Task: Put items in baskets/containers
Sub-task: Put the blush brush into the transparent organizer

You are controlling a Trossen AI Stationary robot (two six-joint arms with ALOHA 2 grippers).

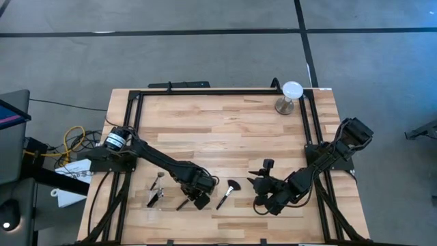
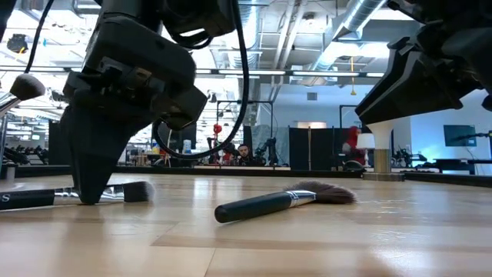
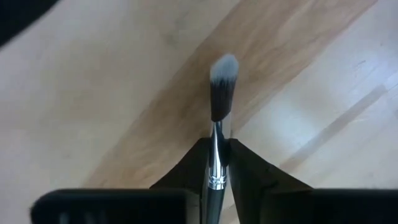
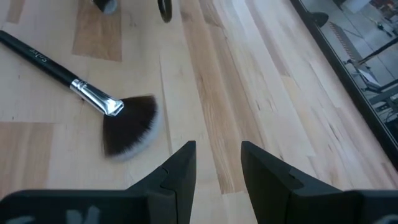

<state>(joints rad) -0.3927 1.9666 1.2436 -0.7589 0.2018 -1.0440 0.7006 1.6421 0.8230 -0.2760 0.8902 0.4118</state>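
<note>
four brushes [image 1: 228, 193], two grippers [image 1: 200, 198]

Counting what's on the bench [image 1: 225, 130]: one fan brush [image 1: 228, 193] lying loose in the middle, one brush [image 3: 219, 118] with a rounded head between the left pincer's fingers, and a small cluster of brushes [image 1: 156, 191] off to the left that I can't count. Two arms, so two pincers. One white disc on a stand [image 1: 289, 98].

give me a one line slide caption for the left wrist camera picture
Left gripper closed around a makeup brush at its silver ferrule, above the wooden table.
</note>
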